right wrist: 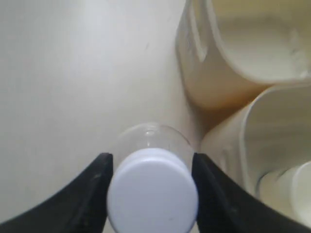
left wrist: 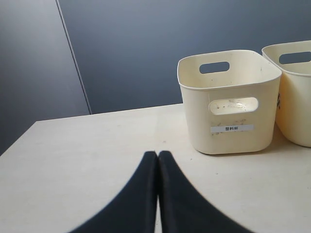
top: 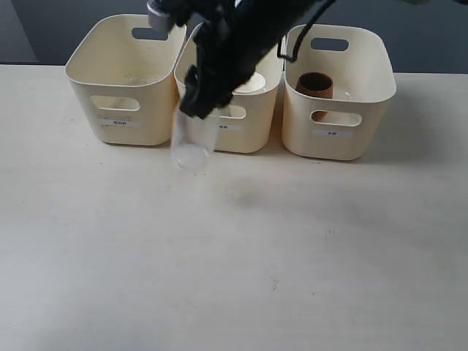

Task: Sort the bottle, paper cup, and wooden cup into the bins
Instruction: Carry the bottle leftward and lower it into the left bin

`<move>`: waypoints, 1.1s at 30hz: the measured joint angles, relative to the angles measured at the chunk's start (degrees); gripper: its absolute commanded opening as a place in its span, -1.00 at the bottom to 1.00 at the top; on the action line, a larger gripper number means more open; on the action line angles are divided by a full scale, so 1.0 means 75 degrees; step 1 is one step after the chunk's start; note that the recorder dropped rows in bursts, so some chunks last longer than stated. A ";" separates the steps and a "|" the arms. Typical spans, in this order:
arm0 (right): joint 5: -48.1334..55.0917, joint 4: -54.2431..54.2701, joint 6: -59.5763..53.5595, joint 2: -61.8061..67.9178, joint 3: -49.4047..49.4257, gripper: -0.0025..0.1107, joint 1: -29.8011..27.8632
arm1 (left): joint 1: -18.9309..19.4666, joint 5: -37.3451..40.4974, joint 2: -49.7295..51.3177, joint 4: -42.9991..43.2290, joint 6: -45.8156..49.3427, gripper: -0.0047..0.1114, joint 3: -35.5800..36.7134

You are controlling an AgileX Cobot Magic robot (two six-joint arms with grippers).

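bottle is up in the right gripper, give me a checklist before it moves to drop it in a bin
1. Grip: right gripper has a finger on each side of the bottle at its white cap: ok.
2. Bottle off the table: blurred shadow below it, looks lifted: ok.
3. Left bin free: nothing seen inside: ok.
4. Wooden cup already sits in the right bin: ok.
5. Paper cup in the middle bin: white rim in view: ok.
6. Left gripper shut, away from the bins: ok.
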 measured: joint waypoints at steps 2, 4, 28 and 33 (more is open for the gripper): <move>-0.1038 0.0016 -0.0051 -0.0551 0.0000 -0.97 0.0285 | 0.0000 0.0000 0.0000 0.0000 0.0000 -0.92 0.0000; -0.2181 0.0047 -0.0064 -0.0882 -0.0016 -0.97 0.0605 | 0.0000 0.0000 0.0000 0.0000 0.0000 -0.92 0.0000; -0.4618 -0.0159 0.0597 0.3358 -0.3280 -0.97 0.0456 | 0.0000 0.0000 0.0000 0.0000 0.0000 -0.92 0.0000; -0.4441 -0.0307 0.0712 0.4406 -0.4141 -0.97 0.0409 | 0.0000 0.0000 0.0000 0.0000 0.0000 -0.92 0.0000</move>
